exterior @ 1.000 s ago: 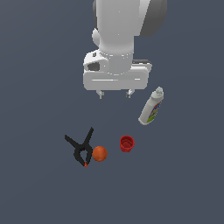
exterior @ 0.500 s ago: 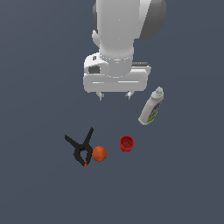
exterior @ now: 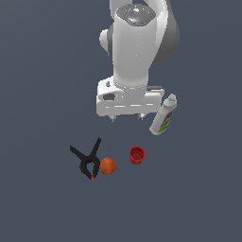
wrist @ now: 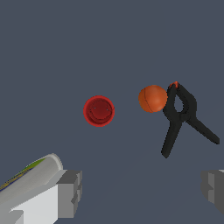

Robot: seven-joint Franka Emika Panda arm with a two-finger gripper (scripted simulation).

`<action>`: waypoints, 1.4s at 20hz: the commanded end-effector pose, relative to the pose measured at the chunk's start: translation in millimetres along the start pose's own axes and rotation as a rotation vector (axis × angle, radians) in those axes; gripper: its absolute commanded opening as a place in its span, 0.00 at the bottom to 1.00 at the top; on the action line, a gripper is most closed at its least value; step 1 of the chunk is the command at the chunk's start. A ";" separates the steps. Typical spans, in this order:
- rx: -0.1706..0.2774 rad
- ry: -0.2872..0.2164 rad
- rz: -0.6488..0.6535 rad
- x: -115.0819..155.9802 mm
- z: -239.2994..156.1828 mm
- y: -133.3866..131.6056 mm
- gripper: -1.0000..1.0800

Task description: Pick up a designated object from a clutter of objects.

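The red cup stands upright on the dark floor, mouth up; the wrist view looks straight into the cup. An orange ball lies on the exterior view's left of it, touching a black spring clamp with an orange tip. A white labelled bottle lies on its side farther back, to the exterior view's right. My gripper hangs above the floor, behind the cup and beside the bottle, open and holding nothing. Its two grey fingers stand wide apart in the wrist view.
The bottle's white body shows close beside one finger in the wrist view. The ball and clamp sit together off to one side of the cup. The floor is plain dark grey.
The hand has dropped a little lower toward the floor. The cup, ball, clamp and bottle have not moved.
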State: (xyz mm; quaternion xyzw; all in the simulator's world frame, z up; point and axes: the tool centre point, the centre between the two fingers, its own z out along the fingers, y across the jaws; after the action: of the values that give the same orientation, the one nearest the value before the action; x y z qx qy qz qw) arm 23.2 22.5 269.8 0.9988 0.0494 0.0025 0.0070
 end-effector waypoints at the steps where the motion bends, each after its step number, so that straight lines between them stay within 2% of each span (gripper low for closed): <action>1: -0.001 -0.001 -0.024 8.7 18.9 -4.9 0.96; 8: 0.000 -0.003 -0.108 33.6 88.1 -24.4 0.96; 15: 0.008 -0.003 -0.170 45.1 142.4 -41.2 0.96; 21: 0.014 -0.003 -0.197 48.2 167.1 -49.1 0.96; 28: 0.014 -0.004 -0.200 48.0 172.3 -50.3 0.96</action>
State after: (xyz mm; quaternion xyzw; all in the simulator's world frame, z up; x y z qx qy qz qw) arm 66.9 75.0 97.9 0.9888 0.1490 -0.0007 0.0001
